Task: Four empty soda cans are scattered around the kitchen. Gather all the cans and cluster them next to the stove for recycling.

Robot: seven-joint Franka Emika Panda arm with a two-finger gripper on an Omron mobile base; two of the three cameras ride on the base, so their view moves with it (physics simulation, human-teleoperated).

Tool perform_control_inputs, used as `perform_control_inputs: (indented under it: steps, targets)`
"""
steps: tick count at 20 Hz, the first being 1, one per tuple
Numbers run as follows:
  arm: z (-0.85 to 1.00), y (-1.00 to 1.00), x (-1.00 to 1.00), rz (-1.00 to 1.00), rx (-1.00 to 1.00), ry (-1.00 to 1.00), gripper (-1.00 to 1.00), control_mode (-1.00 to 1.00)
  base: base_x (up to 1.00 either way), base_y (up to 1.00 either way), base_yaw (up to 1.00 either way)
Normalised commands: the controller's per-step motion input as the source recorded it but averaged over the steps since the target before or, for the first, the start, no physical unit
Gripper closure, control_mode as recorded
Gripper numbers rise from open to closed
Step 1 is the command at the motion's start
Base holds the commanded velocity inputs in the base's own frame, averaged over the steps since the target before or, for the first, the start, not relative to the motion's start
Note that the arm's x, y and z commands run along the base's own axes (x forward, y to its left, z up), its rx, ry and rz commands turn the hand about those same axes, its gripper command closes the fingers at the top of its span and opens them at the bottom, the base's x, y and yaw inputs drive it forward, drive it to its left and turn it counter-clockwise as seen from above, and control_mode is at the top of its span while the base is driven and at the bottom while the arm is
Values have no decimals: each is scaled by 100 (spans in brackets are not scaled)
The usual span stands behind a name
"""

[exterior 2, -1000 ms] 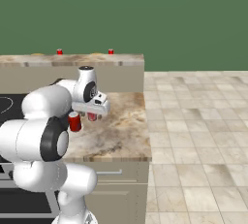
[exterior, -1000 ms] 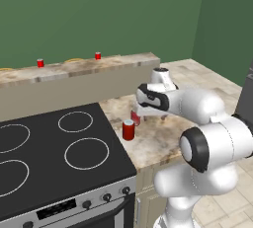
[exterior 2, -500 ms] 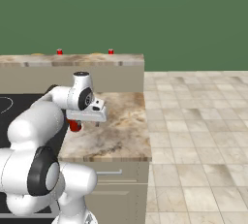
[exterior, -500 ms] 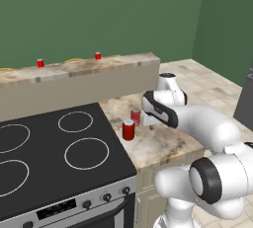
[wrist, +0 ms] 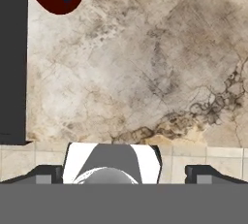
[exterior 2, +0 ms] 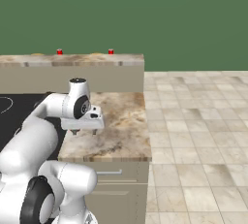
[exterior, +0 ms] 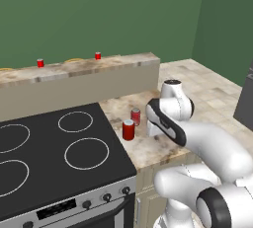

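Green-walled kitchen, tan stone counter [exterior: 148, 148] beside the black stove [exterior: 49, 153]: can-gathering about half complete.

Two soda cans stand close together on the counter just beside the stove: the nearer can [exterior: 128, 130] and the can behind it [exterior: 135, 116]. Two more, the left ledge can [exterior: 40, 63] and the right ledge can [exterior: 98, 56], remain well apart on the raised back ledge [exterior: 79, 69]. The gripper [exterior 2: 83, 132], jaws spread and empty, hangs over bare counter; compared with a second ago, the arm has swung away from the cans toward the counter's front.
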Motion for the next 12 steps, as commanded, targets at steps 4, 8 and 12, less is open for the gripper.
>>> perform_control_inputs:
  steps: [4, 8, 12]
  targets:
    - [0, 0, -13, 7, 0, 19, -100, -100, 0, 0, 0]
    - [0, 1, 0, 0, 0, 3, -100, -100, 0, 0, 0]
    - [0, 0, 0, 0, 0, 0, -100, -100, 0, 0, 0]
